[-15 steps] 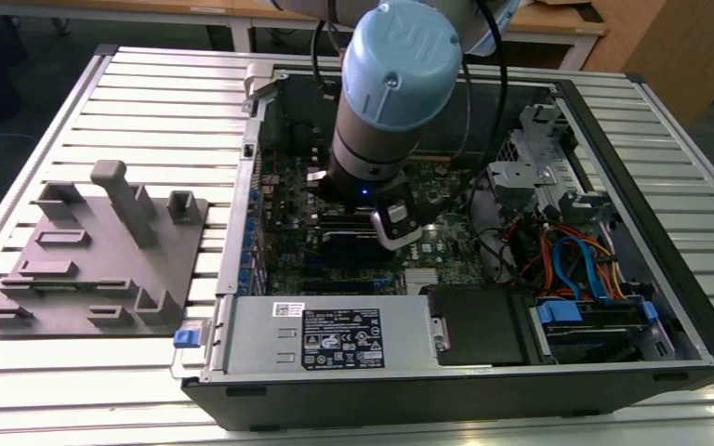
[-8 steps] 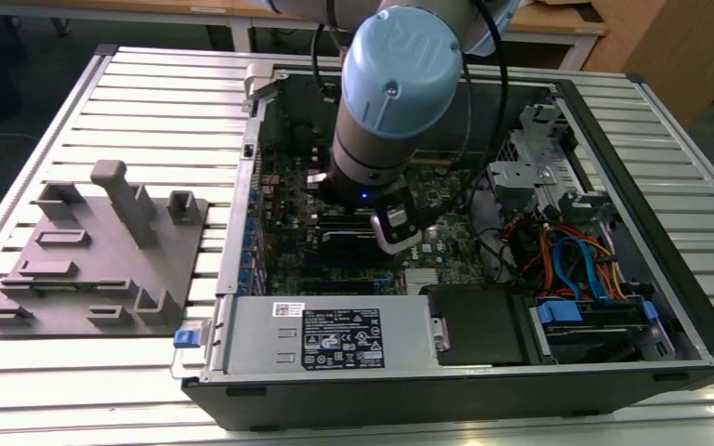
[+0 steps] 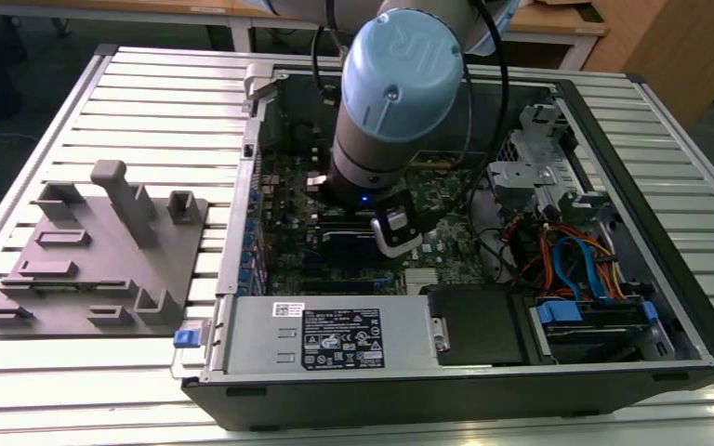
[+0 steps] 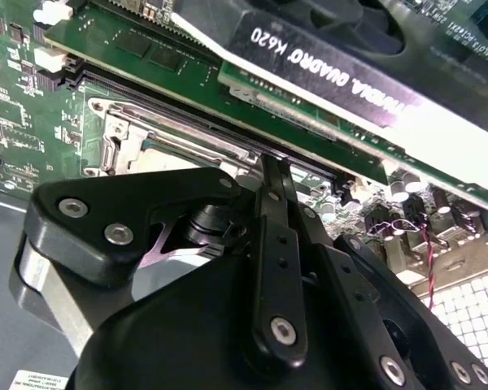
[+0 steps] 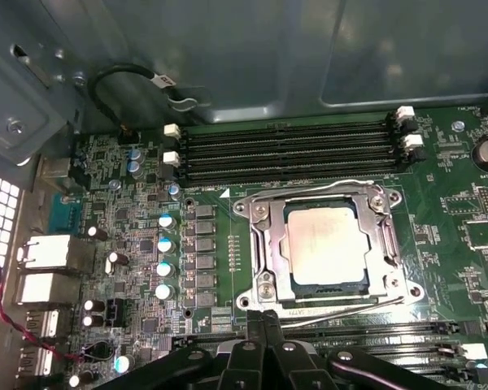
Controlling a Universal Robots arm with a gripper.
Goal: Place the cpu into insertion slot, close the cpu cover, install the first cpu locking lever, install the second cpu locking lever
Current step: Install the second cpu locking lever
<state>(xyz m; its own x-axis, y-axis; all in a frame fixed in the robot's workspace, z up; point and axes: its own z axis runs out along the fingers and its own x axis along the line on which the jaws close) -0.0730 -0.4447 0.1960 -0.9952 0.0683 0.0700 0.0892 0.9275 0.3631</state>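
In the first wrist view the cpu (image 5: 325, 242) lies flat in the insertion slot (image 5: 395, 200), its silver-grey top showing through the window of the cpu cover (image 5: 267, 244), which lies down over it. A thin wire locking lever (image 5: 350, 306) runs along the socket's edge nearest my gripper. My gripper (image 5: 264, 318) is shut, its black tips together right at that lever's end; I cannot tell whether they pinch it. In the second wrist view the shut fingertips (image 4: 271, 166) sit at the edge of the silvery cover (image 4: 146, 134).
Long black memory slots (image 5: 289, 150) run beside the socket. A black graphics card (image 4: 333, 57) stands close to the fingers. The arm (image 3: 394, 93) reaches down into the open computer case (image 3: 456, 372). A grey fixture plate (image 3: 97, 260) lies at the exterior view's left.
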